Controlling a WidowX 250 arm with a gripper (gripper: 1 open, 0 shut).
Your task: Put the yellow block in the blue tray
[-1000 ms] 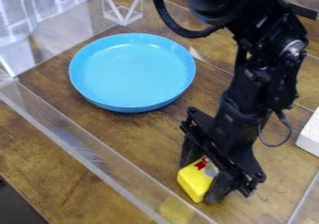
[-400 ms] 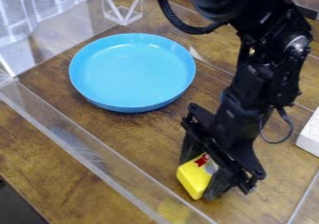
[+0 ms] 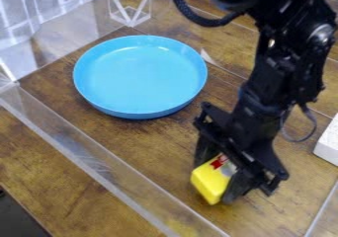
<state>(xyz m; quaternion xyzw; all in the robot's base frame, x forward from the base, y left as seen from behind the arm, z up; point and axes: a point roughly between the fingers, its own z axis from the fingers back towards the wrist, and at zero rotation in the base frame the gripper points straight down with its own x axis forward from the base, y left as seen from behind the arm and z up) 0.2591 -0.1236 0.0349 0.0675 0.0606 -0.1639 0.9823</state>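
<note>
pincer (image 3: 224, 179) clamps yellow block (image 3: 211, 184) | near table edge | blue tray (image 3: 140, 75) apart

A dark wooden tabletop (image 3: 79, 152) carries a round, shallow blue plastic tray (image 3: 138, 75) — a white object (image 3: 327, 142) sits at its right edge.

tray (image 3: 138, 75) at back left on table (image 3: 79, 132), block (image 3: 209, 183) front right (well apart), fingers (image 3: 222, 163) around it
</note>
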